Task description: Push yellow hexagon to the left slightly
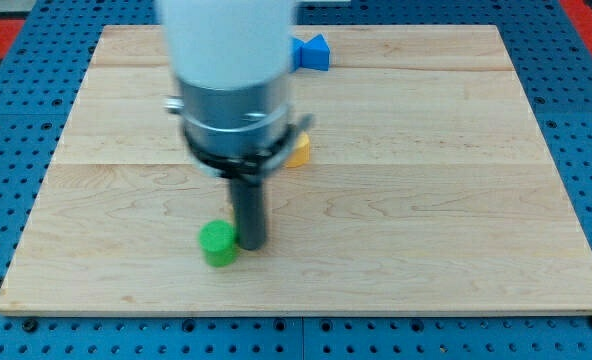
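A yellow block (298, 150), the hexagon, lies near the board's middle, mostly hidden behind the arm's grey collar; only its right edge shows. My tip (251, 245) rests on the board well below it, touching the right side of a green block (217, 243). The dark rod rises from the tip to the arm's body at the view's top.
A blue block (312, 52) lies near the board's top edge, partly hidden by the white arm body (231, 50). The wooden board (456, 200) sits on a blue perforated table (6, 330).
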{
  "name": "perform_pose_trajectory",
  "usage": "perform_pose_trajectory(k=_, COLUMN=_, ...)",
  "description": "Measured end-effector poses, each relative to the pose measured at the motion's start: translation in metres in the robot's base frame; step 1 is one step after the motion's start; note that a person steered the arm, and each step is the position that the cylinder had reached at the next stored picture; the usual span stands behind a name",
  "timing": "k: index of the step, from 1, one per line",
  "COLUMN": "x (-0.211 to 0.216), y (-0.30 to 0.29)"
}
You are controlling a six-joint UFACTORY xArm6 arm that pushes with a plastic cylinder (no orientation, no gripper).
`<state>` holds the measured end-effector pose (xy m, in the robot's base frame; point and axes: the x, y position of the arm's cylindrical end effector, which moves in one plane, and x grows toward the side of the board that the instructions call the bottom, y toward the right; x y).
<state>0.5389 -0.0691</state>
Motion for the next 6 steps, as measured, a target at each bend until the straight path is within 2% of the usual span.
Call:
perform_pose_trajectory(k=1, x=-0.038, y=-0.035)
perform_pose_trajectory(k=2, x=-0.019, y=-0.003)
perform_pose_trajectory(k=3, x=-0.023, y=0.034)
perform_pose_trajectory(k=4, x=-0.067, y=0.025)
perform_pose_trajectory(k=5, x=-0.053, y=-0.049)
perform_pose_trajectory(k=6, x=-0.041, y=-0.041)
